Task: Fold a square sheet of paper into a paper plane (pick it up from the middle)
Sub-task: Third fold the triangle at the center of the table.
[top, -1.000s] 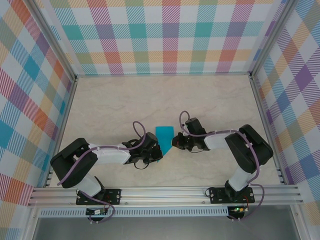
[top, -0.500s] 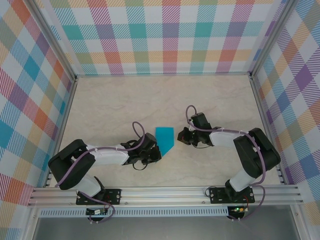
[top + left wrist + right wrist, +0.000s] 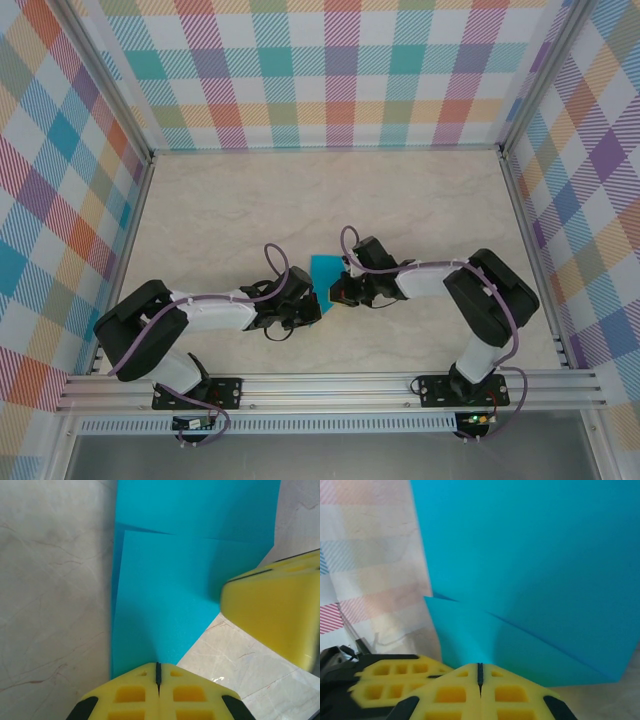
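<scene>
Top view: sheet of paper (image 3: 325,268) lies on the bench (image 3: 250,210) near its middle, between the two arms and slightly toward the near edge; teal-blue, no longer a flat square; its far edge is straight and it narrows toward the near side.

Left fingers (image 3: 311,311) sit at the sheet's near-left end; right fingers (image 3: 336,293) sit at its near-right edge; the two tips are close together, with the paper's lower part partly hidden beneath them.

Left wrist view: left fingers (image 3: 164,676) pressed together, seam closed, no gap; the paper (image 3: 165,605) tapers to a point that ends right at these tips; whether the point is nipped between them or only touched cannot be told. One layer overlaps another, with a slanted fold line across the upper part; a dark shadow runs along the sheet's left edge. A right finger (image 3: 272,612) reaches in from the right, over the sheet's right edge.

Right wrist view: right fingers (image 3: 486,677) also together, seam closed; paper (image 3: 530,570) meets the tips, and a crease runs diagonally from near the tips toward the lower right; whether paper is caught in the seam cannot be told. Left fingers (image 3: 380,680) show at lower left, just beside the right pair.

Plaid walls (image 3: 320,70) surround the bench on three sides.
</scene>
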Controlling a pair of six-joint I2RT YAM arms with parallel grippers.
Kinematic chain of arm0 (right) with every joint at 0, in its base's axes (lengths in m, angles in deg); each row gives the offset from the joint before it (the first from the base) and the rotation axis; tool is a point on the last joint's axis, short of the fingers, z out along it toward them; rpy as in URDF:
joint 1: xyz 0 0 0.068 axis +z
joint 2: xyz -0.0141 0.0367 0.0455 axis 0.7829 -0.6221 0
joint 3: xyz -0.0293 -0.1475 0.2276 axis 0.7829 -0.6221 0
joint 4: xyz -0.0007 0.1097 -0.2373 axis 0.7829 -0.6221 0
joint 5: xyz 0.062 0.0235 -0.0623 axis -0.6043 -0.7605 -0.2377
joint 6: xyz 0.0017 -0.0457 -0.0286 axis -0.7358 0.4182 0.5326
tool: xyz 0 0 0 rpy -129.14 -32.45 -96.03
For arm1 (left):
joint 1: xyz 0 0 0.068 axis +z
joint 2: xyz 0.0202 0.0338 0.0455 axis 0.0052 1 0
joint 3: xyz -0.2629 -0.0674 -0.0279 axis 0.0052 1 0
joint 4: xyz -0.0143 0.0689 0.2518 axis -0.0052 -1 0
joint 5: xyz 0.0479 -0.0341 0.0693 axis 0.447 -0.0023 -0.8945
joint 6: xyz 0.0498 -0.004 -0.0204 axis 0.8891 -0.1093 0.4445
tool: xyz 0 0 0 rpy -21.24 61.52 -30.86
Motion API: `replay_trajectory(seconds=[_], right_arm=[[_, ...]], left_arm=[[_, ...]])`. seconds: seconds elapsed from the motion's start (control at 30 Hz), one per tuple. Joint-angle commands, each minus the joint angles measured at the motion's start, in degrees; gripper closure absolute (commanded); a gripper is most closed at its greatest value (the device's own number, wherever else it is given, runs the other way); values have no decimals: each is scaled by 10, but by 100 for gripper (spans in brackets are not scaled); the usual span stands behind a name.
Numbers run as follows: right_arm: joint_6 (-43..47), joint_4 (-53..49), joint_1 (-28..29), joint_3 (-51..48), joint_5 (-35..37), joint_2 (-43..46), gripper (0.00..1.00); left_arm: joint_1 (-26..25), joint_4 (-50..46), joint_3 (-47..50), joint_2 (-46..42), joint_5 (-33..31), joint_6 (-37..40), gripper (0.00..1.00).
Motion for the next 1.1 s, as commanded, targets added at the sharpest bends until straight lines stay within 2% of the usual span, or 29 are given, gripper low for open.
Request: replay_trajectory(seconds=[0.0,0.2,0.43,0.7,1.07], right_arm=[[0,-10,0,11,5,-17,97],[2,-53,0,24,28,-47,100],[4,-79,0,24,55,-40,100],[13,-100,0,32,64,-43,100],[15,-111,-1,29,76,-41,100]], left_arm=[[-3,-69,10,7,-5,9,100],[-3,-75,3,-34,-2,-12,100],[-3,-10,15,-84,10,-73,98],[-3,39,32,-40,38,-102,95],[-4,-10,66,-28,23,-112,93]])
